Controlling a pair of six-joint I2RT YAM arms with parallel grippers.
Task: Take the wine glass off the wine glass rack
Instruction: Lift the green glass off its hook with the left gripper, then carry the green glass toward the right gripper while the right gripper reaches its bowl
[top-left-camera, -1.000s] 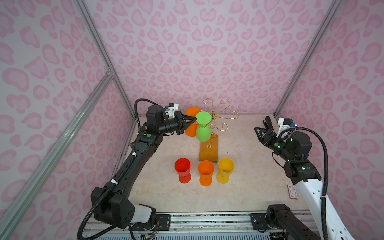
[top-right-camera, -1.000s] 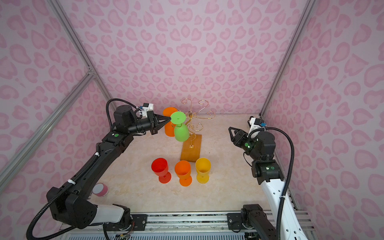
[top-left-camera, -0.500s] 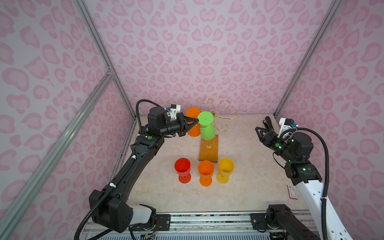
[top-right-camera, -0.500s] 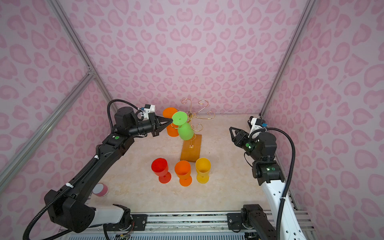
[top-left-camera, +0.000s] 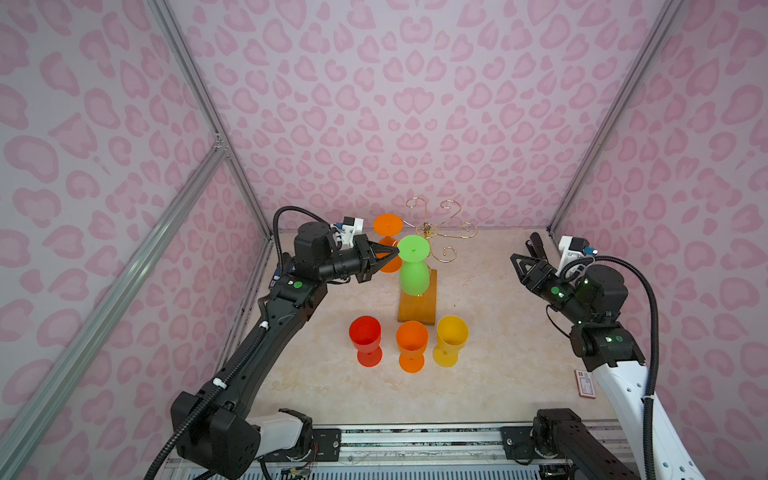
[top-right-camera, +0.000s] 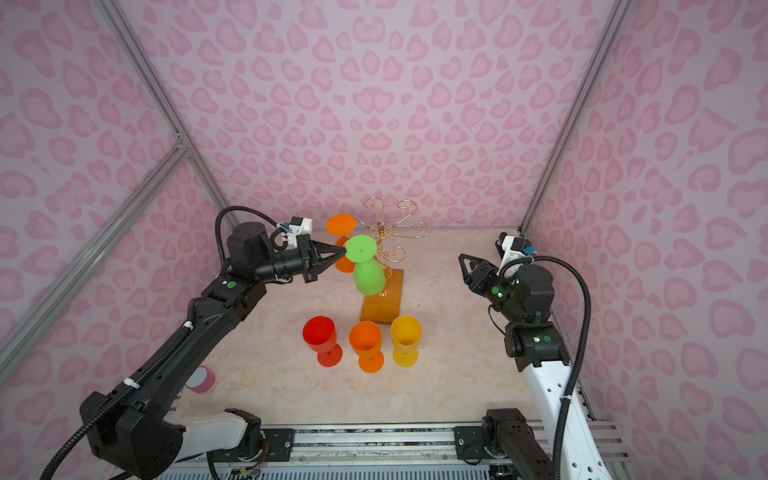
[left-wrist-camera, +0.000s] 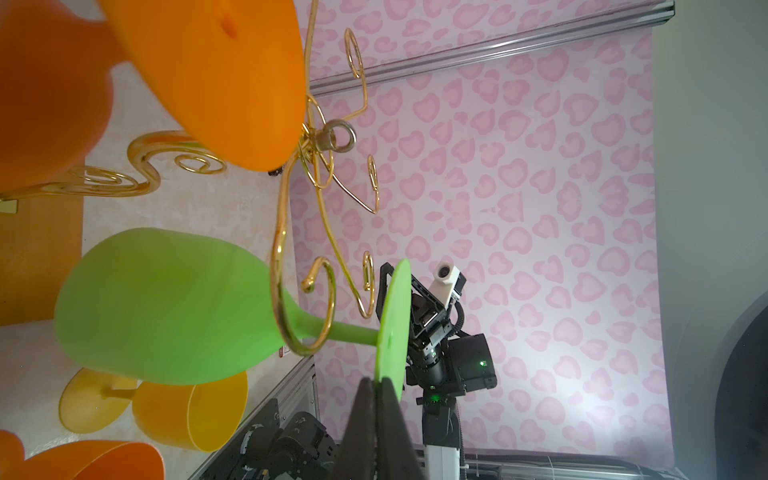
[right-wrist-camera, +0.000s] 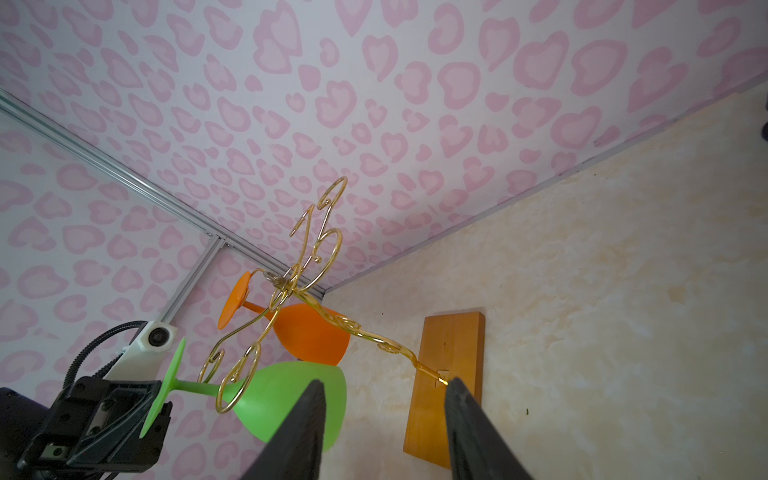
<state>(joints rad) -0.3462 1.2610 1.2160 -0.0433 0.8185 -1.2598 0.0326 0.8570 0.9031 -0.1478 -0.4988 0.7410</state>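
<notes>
A green wine glass (top-left-camera: 414, 278) (top-right-camera: 368, 276) hangs bowl-down on the gold wire wine glass rack (top-left-camera: 440, 226) (top-right-camera: 390, 230). Its stem runs through a curled arm of the rack in the left wrist view, where the bowl (left-wrist-camera: 166, 307) fills the near side. My left gripper (top-left-camera: 395, 250) (top-right-camera: 343, 250) (left-wrist-camera: 378, 382) is shut on the rim of the glass's flat foot, reaching in from the left. My right gripper (top-left-camera: 527, 252) (top-right-camera: 482, 255) (right-wrist-camera: 384, 382) stands open at the right, well away from the rack (right-wrist-camera: 316, 249) and empty.
An orange glass (top-left-camera: 387, 226) hangs on the rack behind the green one. Red (top-left-camera: 365, 332), orange (top-left-camera: 411, 338) and yellow (top-left-camera: 451, 334) glasses stand upright in front of the rack's wooden base (top-left-camera: 417, 305). A pink tape roll (top-right-camera: 199, 379) lies front left, a small card (top-left-camera: 585, 383) front right.
My left gripper has carried the green glass's foot slightly right and toward the front, and the bowl has followed. The right arm has stayed still.
</notes>
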